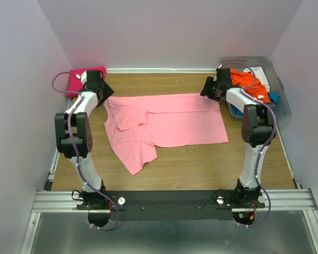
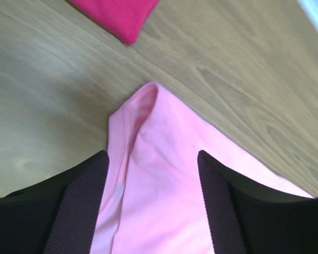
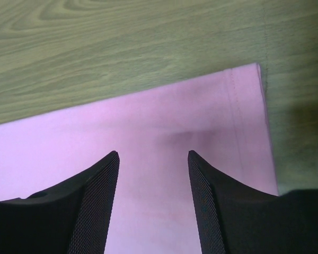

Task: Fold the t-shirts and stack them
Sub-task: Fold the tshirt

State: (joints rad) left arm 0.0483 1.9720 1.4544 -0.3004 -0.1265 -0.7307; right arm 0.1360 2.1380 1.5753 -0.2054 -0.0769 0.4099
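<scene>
The pink shirt [image 1: 164,124] lies spread across the tabletop [image 1: 201,164], partly folded at its left side. The left pincer [image 2: 151,159] stands wide, astride the shirt's far left corner; the right pincer [image 3: 152,154] stands wide over the far right corner. A magenta shirt [image 1: 74,83] sits far left, and a bin [image 1: 280,90] far right holds an orange shirt [image 1: 246,79] among others

The spread light pink t-shirt [image 1: 167,124] is plain, with no print. The hot-pink t-shirt [image 1: 80,79] is likewise a solid colour. The counter [image 1: 201,164] is brown with a wood grain. The bin [image 1: 280,87] is clear grey, and in it show an orange t-shirt [image 1: 246,79], white cloth [image 1: 257,71] and blue cloth [image 1: 274,98]. The fingers [image 2: 79,206] are black with a fine mesh pattern.
</scene>
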